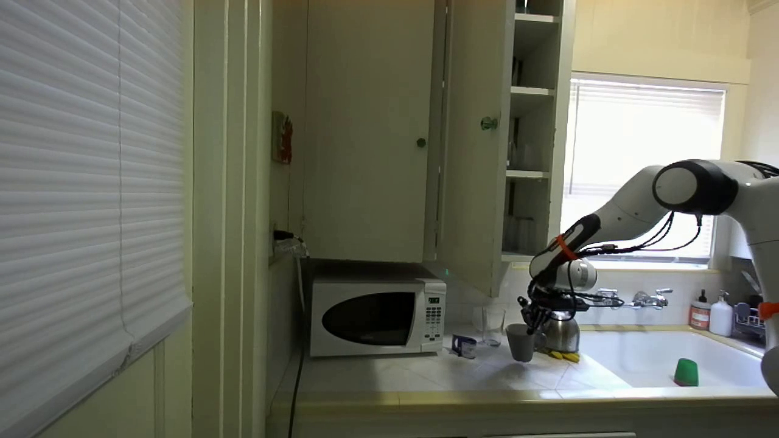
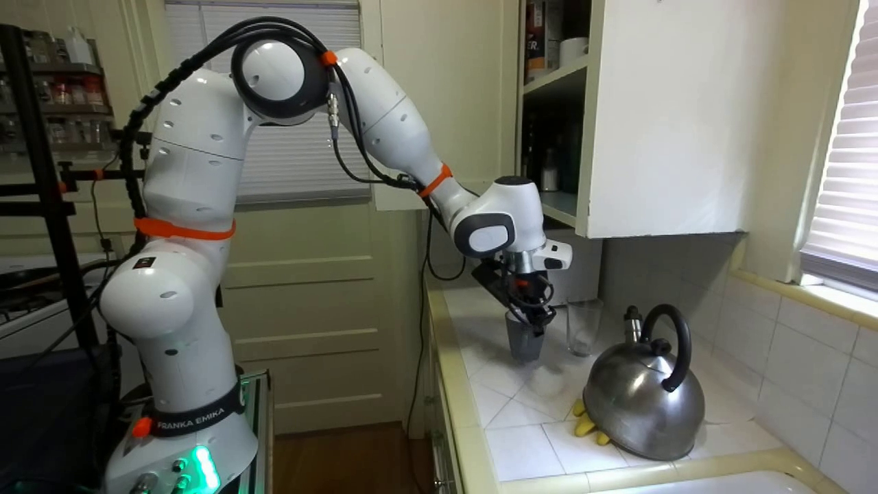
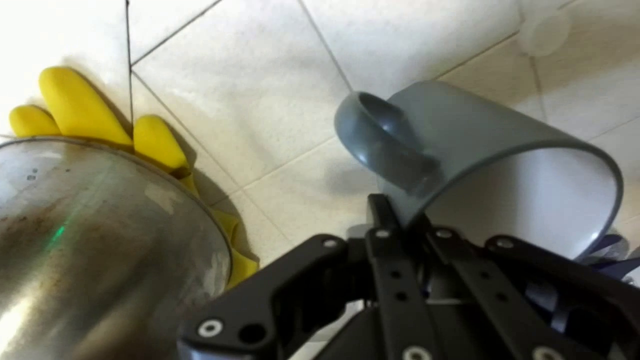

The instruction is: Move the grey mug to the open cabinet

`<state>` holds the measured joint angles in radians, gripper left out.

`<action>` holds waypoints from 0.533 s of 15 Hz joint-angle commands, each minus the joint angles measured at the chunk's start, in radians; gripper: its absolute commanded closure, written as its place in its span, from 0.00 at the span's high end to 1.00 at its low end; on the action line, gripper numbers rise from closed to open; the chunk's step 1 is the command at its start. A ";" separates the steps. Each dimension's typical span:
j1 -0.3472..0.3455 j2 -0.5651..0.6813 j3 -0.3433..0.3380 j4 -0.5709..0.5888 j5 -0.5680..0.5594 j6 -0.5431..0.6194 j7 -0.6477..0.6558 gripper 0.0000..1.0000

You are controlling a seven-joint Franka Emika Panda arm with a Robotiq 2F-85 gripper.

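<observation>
The grey mug (image 1: 520,344) is over the counter between the clear glass and the kettle, slightly tilted. It also shows in an exterior view (image 2: 525,342) and in the wrist view (image 3: 465,117), open mouth toward the camera, handle at left. My gripper (image 3: 402,215) is shut on the mug's rim, one finger outside the wall, the other inside it. In both exterior views the gripper (image 1: 533,322) reaches down to the rim. Whether the mug's base touches the counter is hard to tell. The open cabinet (image 1: 532,131) stands above, its door (image 1: 475,158) swung out; its shelves (image 2: 559,81) hold items.
The steel kettle (image 2: 645,401) on yellow gloves (image 3: 82,107) is beside the mug. A clear glass (image 1: 493,326) and a blue-and-white mug (image 1: 464,347) stand near the microwave (image 1: 377,317). The sink (image 1: 633,359) holds a green cup (image 1: 686,372). The cabinet door hangs low over the counter.
</observation>
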<state>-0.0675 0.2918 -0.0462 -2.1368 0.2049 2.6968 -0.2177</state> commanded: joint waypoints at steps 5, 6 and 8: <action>-0.004 -0.355 0.015 -0.090 -0.006 -0.471 0.107 0.02; -0.001 -0.400 0.014 -0.085 -0.013 -0.523 0.111 0.02; 0.005 -0.485 0.012 -0.067 -0.025 -0.628 0.111 0.02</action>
<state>-0.0752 -0.0390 -0.0257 -2.1803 0.2071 2.2026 -0.1348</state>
